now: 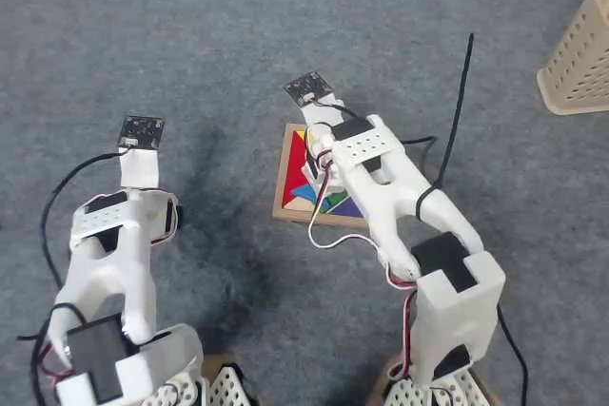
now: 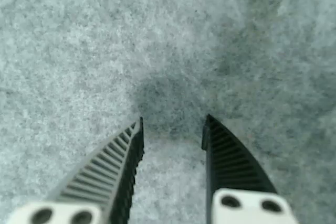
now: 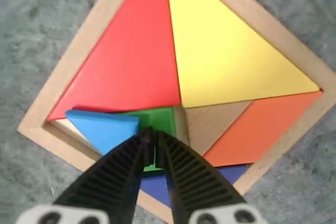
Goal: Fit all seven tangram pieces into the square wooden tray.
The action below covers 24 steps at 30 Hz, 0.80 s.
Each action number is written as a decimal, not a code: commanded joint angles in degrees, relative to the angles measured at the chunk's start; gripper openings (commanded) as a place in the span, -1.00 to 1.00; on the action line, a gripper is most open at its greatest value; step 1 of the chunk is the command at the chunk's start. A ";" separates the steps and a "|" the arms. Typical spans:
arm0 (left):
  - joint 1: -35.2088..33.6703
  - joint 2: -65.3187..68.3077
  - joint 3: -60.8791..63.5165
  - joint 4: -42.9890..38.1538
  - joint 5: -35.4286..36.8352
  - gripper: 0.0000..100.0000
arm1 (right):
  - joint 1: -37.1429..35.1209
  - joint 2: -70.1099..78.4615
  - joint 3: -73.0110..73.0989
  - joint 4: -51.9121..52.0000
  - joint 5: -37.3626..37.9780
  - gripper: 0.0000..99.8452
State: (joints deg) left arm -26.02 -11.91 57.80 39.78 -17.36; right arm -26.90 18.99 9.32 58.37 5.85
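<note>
Square wooden tray (image 1: 283,178) at centre of grey felt worktop (image 1: 190,64), all seven pieces inside: large red triangle (image 3: 131,61), large yellow triangle (image 3: 226,51), orange piece (image 3: 262,127), pale wood piece (image 3: 212,124), small green piece (image 3: 157,119), light-blue triangle (image 3: 105,127), dark-blue piece (image 3: 153,188). Right jaws together, tips down on the green piece; not pinching it. Light-blue triangle just beside the tips, at 9 o'clock in the high view, long edge along the red triangle, seemingly not seated flat, bare tray floor showing past its corner. Left jaws apart, holding nothing, well away at 9 o'clock over bare felt. Black cable (image 1: 461,111) at 3 o'clock, beige perforated box (image 1: 580,54) at 2 o'clock, neither in the way
</note>
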 commanded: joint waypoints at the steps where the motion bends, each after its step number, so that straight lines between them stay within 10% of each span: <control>1: 0.09 -3.08 -0.22 -0.97 -0.53 -0.65 | 3.91 -0.40 -2.55 0.75 0.97 -0.99; 24: 0.09 -3.16 -0.22 -0.97 -0.53 -0.65 | -2.07 -12.53 -1.41 6.11 -1.41 -0.99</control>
State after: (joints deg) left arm -26.02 -11.91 57.80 39.78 -17.36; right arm -28.75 15.30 8.53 62.95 5.14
